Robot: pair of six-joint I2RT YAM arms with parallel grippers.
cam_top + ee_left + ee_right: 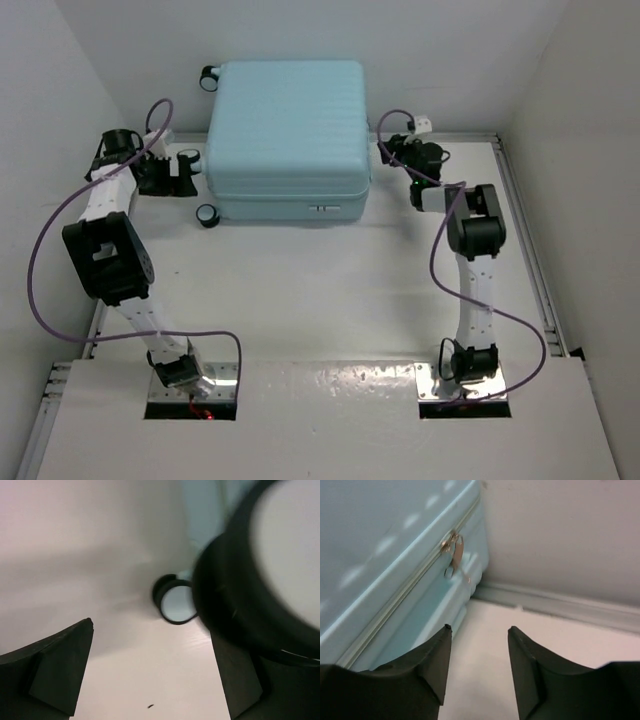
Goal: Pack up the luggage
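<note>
Lying closed on the table (300, 300), the luggage (288, 130) sits between left tool (152, 640) and right tool (480, 632), both released.

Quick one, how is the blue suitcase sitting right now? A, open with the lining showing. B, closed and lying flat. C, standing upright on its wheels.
B: the luggage lies flat, ribbed shell up, halves together, and the right wrist view shows the zipper pull hanging at a shut seam.
</note>
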